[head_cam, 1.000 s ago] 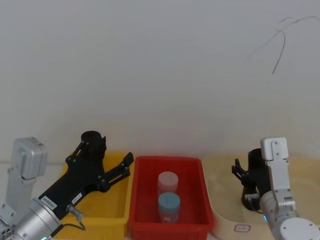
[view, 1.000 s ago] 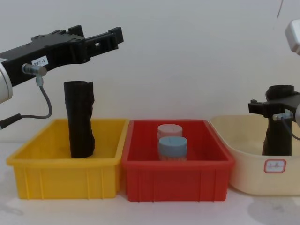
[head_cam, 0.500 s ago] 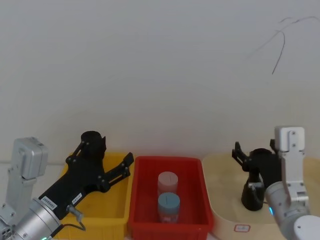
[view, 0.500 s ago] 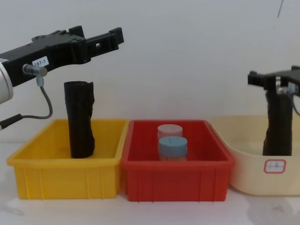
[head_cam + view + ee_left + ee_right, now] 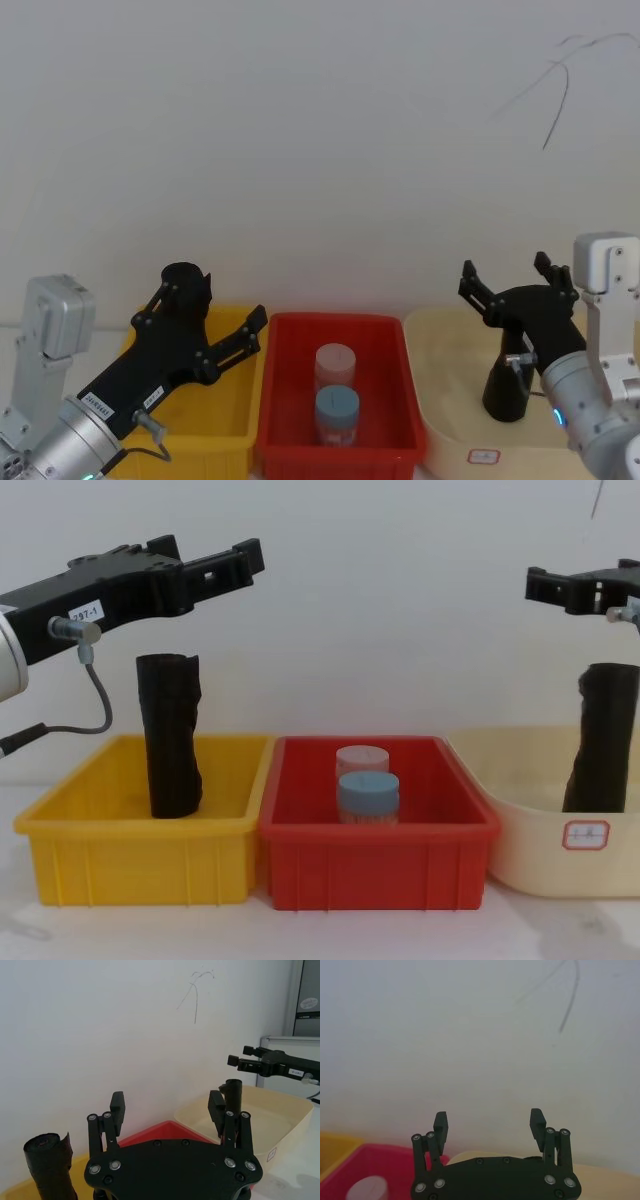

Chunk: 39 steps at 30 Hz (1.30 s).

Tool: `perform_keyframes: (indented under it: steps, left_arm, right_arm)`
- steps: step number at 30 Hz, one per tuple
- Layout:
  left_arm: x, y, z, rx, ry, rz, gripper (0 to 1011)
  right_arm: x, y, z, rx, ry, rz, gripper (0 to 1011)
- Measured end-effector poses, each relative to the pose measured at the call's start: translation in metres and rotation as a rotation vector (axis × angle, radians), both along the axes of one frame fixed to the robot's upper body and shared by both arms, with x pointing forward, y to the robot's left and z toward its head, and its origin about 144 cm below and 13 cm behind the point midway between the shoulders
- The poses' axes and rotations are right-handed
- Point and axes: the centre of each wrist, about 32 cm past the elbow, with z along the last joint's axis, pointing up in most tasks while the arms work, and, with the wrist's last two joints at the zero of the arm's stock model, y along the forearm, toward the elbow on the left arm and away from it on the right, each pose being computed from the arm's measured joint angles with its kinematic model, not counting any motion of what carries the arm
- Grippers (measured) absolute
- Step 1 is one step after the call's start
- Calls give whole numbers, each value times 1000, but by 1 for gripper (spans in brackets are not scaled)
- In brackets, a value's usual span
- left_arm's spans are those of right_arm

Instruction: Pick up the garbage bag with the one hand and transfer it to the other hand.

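Observation:
The garbage bag [image 5: 603, 740], a tall black roll, stands upright in the cream tub [image 5: 520, 845] at the right; it also shows in the head view [image 5: 507, 385] and the left wrist view [image 5: 233, 1092]. My right gripper [image 5: 575, 580] hangs open above the bag's top and does not touch it [image 5: 505, 268] [image 5: 489, 1120]. My left gripper [image 5: 210, 552], with its "97-1" sticker, hovers open and empty over the yellow bin [image 5: 140, 850] [image 5: 213, 303] [image 5: 167, 1105].
A wrinkled black roll [image 5: 172, 735] stands in the yellow bin. The red bin [image 5: 380, 865] between the two holds a pink jar [image 5: 361, 758] and a blue-lidded jar [image 5: 367, 792]. A white wall stands close behind the bins.
My right gripper has risen from around the garbage bag's upper end to well above it. The bag stays standing in the tub. The left arm has not moved.

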Motion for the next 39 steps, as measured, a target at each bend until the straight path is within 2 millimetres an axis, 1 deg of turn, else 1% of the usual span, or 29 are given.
perform_keyframes:
  steps: [8, 20, 31, 39]
  left_arm:
    - [0, 0, 0, 0, 0, 0, 1002]
    - [0, 0, 0, 0, 0, 0, 1001]
    - [0, 0, 0, 0, 0, 0, 1001]
    - [0, 0, 0, 0, 0, 0, 1002]
  right_arm:
    - [-12, -2, 1, -35, 41, 106, 1000]
    - [-26, 4, -11, -105, 130, 230, 1000]
    - [-29, 8, -18, -123, 215, 309, 1000]
    - [-29, 10, -19, -124, 260, 364, 1000]
